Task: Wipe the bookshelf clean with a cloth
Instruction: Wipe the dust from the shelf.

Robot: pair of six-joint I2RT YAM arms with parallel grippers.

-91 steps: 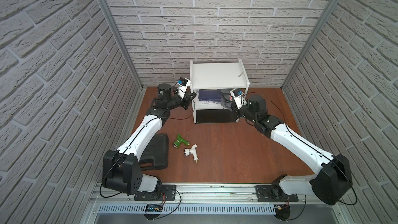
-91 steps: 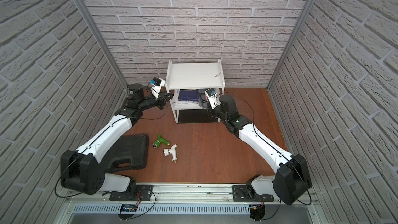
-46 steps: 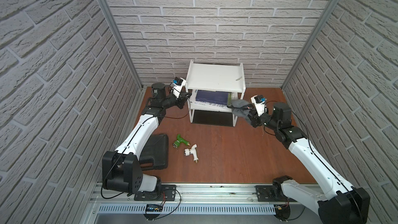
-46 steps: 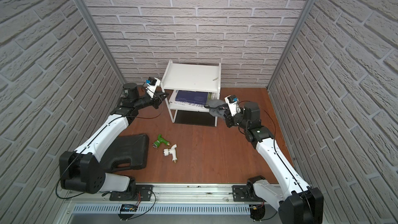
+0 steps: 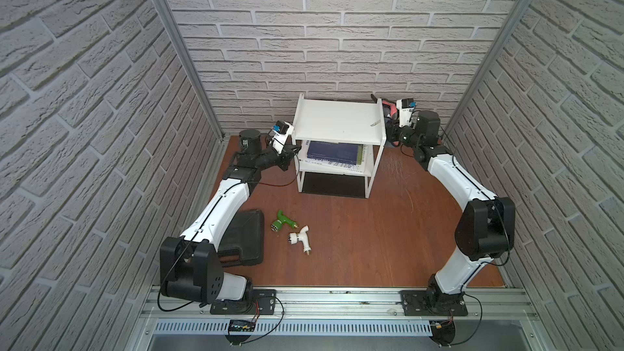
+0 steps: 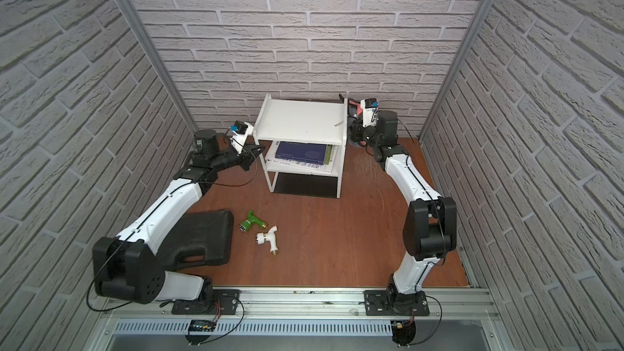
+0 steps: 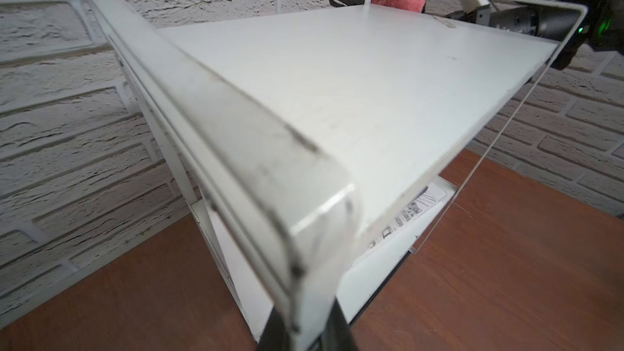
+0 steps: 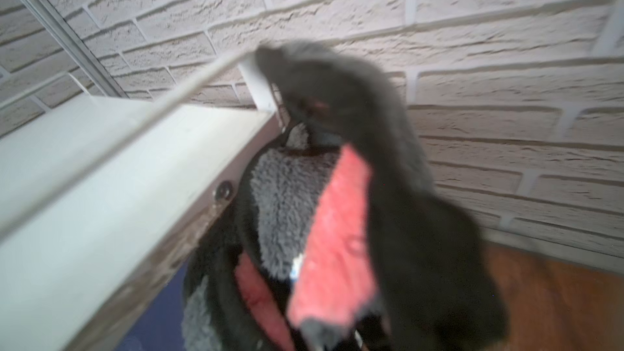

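Left tool (image 7: 304, 330) is clamped shut on the front corner post of the bookshelf (image 5: 337, 121), probably bracing it so wiping can't slide it across the surface (image 5: 371, 231). Right tool (image 5: 391, 123) is closed on the bunched cloth (image 8: 334, 231), held up at the top tier's right rear end, seemingly touching the rail. It looks to be wiping the outside of the right side frame.
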